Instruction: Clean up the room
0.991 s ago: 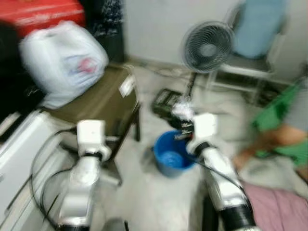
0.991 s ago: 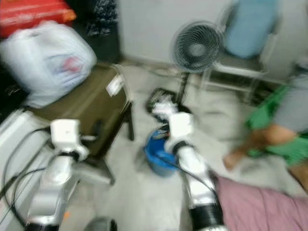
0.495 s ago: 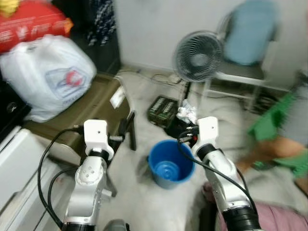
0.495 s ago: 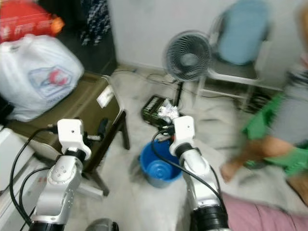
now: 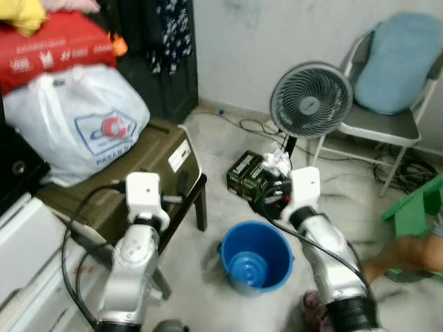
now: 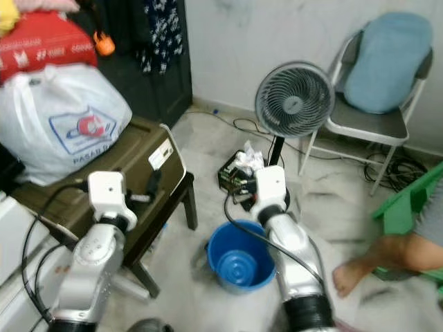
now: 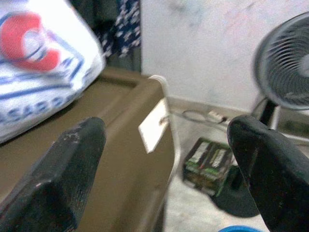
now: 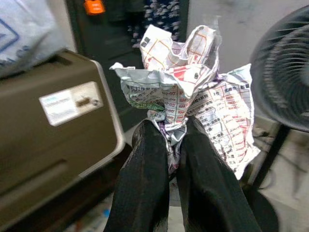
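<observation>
My right gripper [image 8: 169, 140] is shut on a crumpled ball of printed paper [image 8: 186, 82]. In the left eye view this paper [image 5: 277, 163] is held up just beyond the far rim of a blue bucket [image 5: 256, 256] that stands on the floor. The bucket is empty. My left gripper [image 7: 169, 159] is open with nothing between its fingers [image 7: 72, 164]. It hovers by the edge of a brown case [image 5: 138, 166], left of the bucket.
A big white plastic bag [image 5: 76, 124] lies on the brown case. A standing fan [image 5: 311, 100], a green-black box [image 5: 246, 176] and a chair with a blue cushion [image 5: 394, 69] are behind the bucket. A person's foot [image 6: 360, 270] and a green plastic stool are at the right.
The camera has shifted and the picture is sharper. My right gripper still holds the paper near the bucket. The person's leg now sits farther right and lower.
</observation>
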You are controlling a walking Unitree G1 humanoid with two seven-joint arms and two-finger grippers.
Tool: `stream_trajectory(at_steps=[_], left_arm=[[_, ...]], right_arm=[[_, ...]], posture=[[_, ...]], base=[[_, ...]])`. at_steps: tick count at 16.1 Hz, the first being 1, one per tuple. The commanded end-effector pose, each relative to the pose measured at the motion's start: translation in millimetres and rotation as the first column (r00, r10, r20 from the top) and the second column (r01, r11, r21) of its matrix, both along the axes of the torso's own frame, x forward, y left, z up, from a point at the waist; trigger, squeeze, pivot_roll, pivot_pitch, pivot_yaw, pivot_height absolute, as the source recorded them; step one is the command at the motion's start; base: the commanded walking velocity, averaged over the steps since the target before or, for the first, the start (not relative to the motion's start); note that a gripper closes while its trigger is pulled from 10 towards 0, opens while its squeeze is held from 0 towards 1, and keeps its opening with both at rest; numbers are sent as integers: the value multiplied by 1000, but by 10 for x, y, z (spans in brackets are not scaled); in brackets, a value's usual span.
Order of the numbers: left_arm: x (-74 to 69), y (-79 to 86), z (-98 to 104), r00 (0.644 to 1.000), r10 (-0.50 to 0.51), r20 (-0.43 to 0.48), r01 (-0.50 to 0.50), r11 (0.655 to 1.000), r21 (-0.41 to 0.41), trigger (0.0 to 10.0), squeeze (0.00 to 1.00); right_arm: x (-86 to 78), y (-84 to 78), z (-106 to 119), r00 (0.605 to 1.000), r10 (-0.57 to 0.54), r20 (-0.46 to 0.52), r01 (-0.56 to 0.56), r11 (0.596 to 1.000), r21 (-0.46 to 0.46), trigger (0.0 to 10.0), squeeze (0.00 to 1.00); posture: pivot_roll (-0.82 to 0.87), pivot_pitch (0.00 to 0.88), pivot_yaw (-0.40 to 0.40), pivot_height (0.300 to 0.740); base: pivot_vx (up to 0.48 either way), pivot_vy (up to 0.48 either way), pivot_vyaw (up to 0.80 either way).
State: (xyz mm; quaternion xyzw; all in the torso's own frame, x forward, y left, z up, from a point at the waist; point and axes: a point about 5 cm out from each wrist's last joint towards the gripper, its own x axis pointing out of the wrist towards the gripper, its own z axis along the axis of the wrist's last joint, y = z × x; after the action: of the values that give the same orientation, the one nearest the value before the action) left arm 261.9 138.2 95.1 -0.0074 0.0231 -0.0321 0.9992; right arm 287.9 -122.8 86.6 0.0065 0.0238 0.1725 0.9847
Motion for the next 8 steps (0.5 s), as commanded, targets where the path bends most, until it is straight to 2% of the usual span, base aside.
stream_trajectory(at_steps=[1, 8], left_arm=[[16, -7, 31, 1000, -5, 14, 5, 1000, -1, 10000, 0], [23, 3, 34, 1000, -2, 15, 2, 1000, 5, 10000, 0]], right_arm=[[16, -25, 22, 1000, -7, 12, 7, 1000, -15, 10000, 0], [36, -15, 18, 1000, -14, 14, 14, 1000, -8, 10000, 0]], posture=[[20, 26, -30, 740], [24, 25, -30, 740]], base=[[292, 0, 0], [287, 0, 0]])
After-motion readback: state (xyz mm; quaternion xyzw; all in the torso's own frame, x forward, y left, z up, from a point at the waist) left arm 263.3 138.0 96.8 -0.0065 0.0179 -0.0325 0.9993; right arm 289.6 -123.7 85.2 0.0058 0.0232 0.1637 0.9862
